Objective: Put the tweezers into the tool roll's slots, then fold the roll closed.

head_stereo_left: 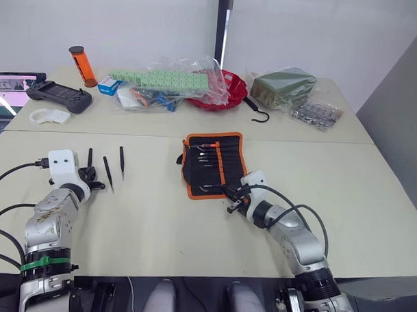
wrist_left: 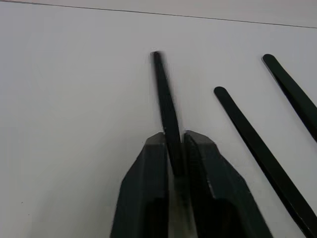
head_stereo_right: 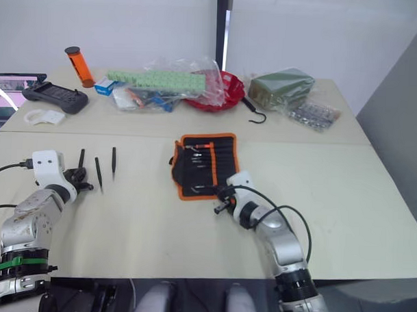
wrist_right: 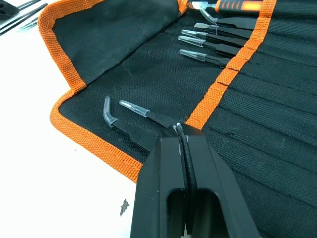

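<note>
Looking down from the head cameras, we see the tool roll (head_stereo_left: 212, 163) lying open on the near table (head_stereo_left: 158, 223), its orange edging facing us, with three loose tweezers to the left of it: one at the left gripper (head_stereo_left: 89, 171), a second tweezer (head_stereo_left: 108, 173) beside it and a third tweezer (head_stereo_left: 122, 162) a little farther right. From up here we cannot judge how either claw stands; the wrist cameras settle it.

Our left wrist camera shows the two black fingers (wrist_left: 143, 188) closing around the first tweezer (wrist_left: 166, 109), not yet clamped on it, while it lies on the white table. The other two tweezers lie alongside, apart from the gripper.

Our right wrist camera shows the right gripper (wrist_right: 182, 136) at the near edge of the roll, fingers drawn together so that only a thin seam shows between them. Whether they pinch anything we cannot tell. Their tips sit at the orange strip bordering the slots (wrist_right: 267, 99). Just ahead of them lie two tweezers with clear tip caps, a bent-tipped one (wrist_right: 121, 126) and a straight one (wrist_right: 146, 114). Farther along, several more capped tweezers (wrist_right: 208, 44) are seated in slots, a detail the head views barely resolve.

On the far table, the head views show a red bowl (head_stereo_left: 224, 88), a dark green packet (head_stereo_left: 283, 87), a black hook (head_stereo_left: 258, 110) and an orange tube (head_stereo_left: 81, 64).
</note>
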You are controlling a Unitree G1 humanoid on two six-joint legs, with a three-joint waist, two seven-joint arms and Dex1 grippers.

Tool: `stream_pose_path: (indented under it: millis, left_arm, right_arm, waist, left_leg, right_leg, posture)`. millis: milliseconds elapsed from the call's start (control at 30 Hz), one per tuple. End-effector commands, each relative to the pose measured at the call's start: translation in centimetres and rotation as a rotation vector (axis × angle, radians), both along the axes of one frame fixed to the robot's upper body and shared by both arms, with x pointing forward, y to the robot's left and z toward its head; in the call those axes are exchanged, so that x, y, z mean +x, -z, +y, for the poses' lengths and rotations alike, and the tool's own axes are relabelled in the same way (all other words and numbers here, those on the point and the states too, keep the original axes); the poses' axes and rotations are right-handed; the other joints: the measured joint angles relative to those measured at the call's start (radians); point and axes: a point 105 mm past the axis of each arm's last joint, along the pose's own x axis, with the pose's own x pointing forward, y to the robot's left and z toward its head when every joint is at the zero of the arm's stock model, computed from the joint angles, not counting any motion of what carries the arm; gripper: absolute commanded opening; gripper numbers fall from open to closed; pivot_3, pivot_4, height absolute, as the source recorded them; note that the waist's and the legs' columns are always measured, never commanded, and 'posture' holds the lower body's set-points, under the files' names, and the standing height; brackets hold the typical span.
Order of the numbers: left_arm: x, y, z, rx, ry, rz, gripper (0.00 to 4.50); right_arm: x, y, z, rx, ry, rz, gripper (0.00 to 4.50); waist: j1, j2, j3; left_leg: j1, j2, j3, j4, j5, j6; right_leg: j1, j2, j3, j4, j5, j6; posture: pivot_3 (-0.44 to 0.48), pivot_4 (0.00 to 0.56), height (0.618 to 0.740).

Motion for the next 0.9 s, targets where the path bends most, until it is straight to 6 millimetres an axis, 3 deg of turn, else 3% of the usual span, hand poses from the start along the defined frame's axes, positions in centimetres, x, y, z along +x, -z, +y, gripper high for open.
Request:
stream_pose_path:
  millis: [33,467,667,900]
  left_arm:
    - [0.2,-2.0,0.3,0.016,-0.007,-0.092,0.04]
    - [-1.2,-5.9,1.6,0.085,0.007,-0.204,0.04]
    - [-0.2,-9.1,0.2,0.144,0.090,-0.264,0.04]
    - [1.3,-12.2,-4.3,0.244,0.348,-0.292,0.04]
  right_arm:
    - [-0.2,1.2,-0.8,-0.028,0.032,0.053,0.00]
    - [0.1,0.2,-0.7,-0.018,0.037,0.031,0.00]
    - [0.1,-0.1,-0.6,-0.012,0.042,0.024,0.00]
    - [0.0,-1.9,-0.7,0.007,0.067,-0.025,0.00]
  waist:
    - [0.000,0.000,0.000]
    - [0.000,0.000,0.000]
    - [0.001,0.000,0.000]
    - [0.002,0.003,0.002]
  left_leg:
    - [0.000,0.000,0.000,0.000,0.000,0.000]
    - [0.000,0.000,0.000,0.000,0.000,0.000]
    - [-0.001,0.000,0.000,0.000,0.000,0.000]
    - [-0.002,0.000,0.000,0.000,0.000,0.000]
  right_leg:
    - [0.000,0.000,0.000,0.000,0.000,0.000]
    - [0.000,0.000,0.000,0.000,0.000,0.000]
    - [0.000,0.000,0.000,0.000,0.000,0.000]
    - [-0.001,0.000,0.000,0.000,0.000,0.000]
  posture:
    - [0.000,0.150,0.740]
    - [0.000,0.150,0.740]
    - [0.000,0.150,0.740]
    - [0.000,0.150,0.740]
